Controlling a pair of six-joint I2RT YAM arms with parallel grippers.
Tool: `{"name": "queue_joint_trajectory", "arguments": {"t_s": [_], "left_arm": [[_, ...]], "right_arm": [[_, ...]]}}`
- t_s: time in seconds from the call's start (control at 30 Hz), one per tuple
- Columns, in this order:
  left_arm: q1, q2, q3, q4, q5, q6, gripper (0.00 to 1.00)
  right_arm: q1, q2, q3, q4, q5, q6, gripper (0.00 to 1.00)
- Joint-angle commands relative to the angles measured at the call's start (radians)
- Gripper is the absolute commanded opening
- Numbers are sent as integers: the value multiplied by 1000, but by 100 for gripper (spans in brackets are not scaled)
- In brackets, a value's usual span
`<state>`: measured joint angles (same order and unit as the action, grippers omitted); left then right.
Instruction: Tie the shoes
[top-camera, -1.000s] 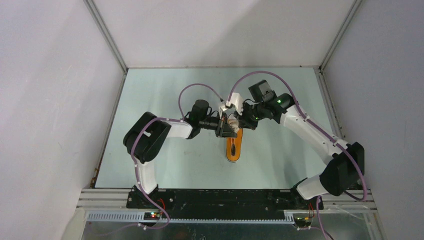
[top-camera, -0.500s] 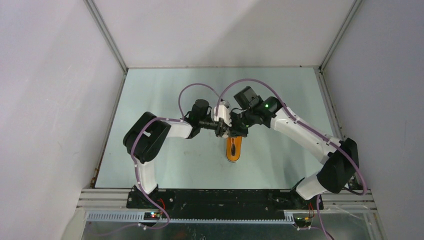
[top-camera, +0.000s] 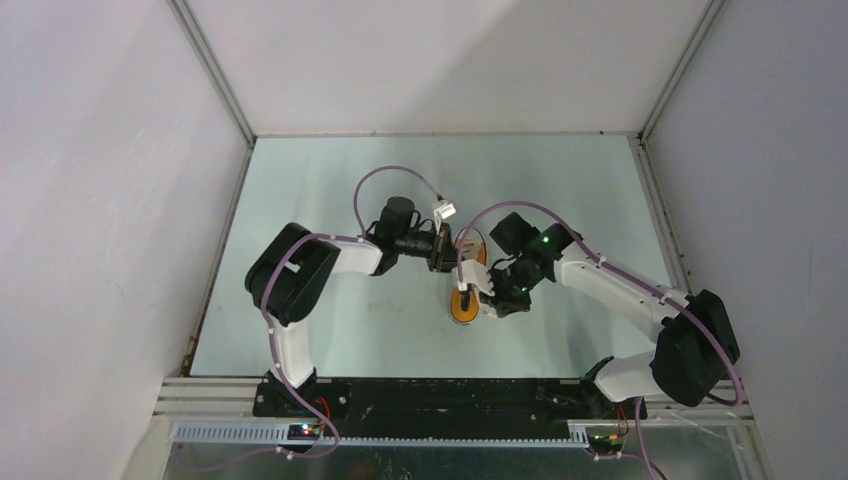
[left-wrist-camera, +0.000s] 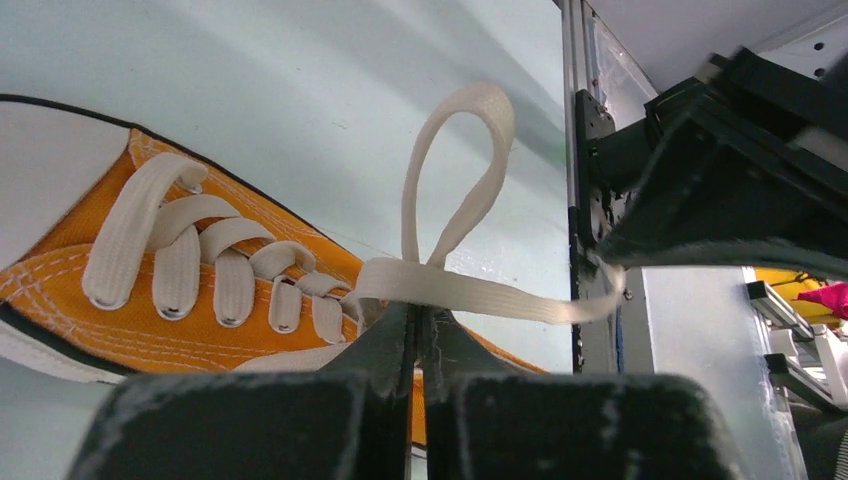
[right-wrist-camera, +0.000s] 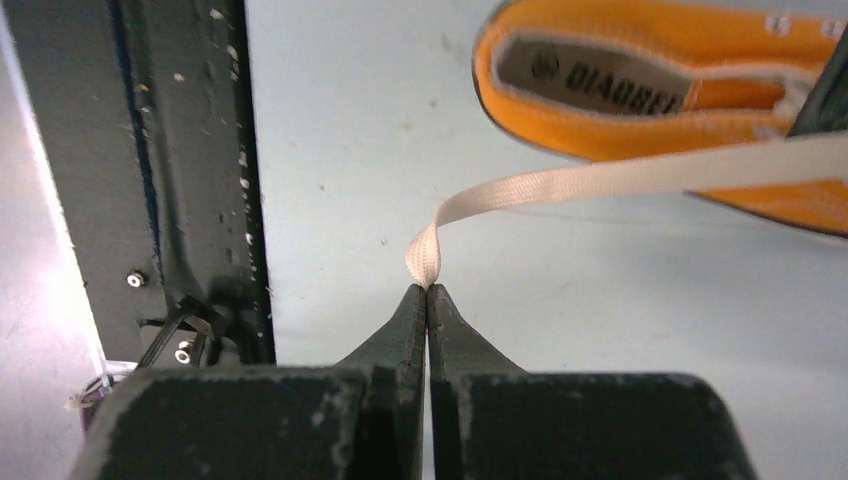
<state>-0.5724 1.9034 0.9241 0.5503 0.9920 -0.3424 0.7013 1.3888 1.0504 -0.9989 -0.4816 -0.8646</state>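
Down to mid-frame swung the right hand (right-wrist-camera: 427, 290), pinched shut on the lace (right-wrist-camera: 620, 178); the left hand (left-wrist-camera: 420, 318) clamped its loop (left-wrist-camera: 478, 95). The shoe (left-wrist-camera: 130, 335) wasn't knotted yet, I judged.

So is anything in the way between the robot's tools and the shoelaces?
No, nothing visible. The left tool pinches the lace under its loop, and the right tool pinches a taut strand beside the orange shoe.

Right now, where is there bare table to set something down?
Bare: the far strip of table by the back wall; the left side outside the left arm; the near strip between shoe and base rail. Crowded: the middle, where left gripper and right gripper each pinch the lace beside the shoe.
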Motion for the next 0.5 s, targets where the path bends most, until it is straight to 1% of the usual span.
{"name": "queue_joint_trajectory", "arguments": {"t_s": [0.0, 0.2, 0.33, 0.47], "left_arm": [[14, -17, 5, -6, 52, 6, 0], [14, -7, 9, 1, 93, 6, 0], [14, 2, 9, 24, 123, -6, 1], [14, 10, 22, 27, 160, 5, 3]], "right_arm": [[-66, -10, -47, 46, 21, -46, 0], [-155, 66, -59, 123, 19, -37, 0], [-168, 105, -59, 163, 27, -33, 0], [-172, 140, -59, 214, 31, 8, 0]]}}
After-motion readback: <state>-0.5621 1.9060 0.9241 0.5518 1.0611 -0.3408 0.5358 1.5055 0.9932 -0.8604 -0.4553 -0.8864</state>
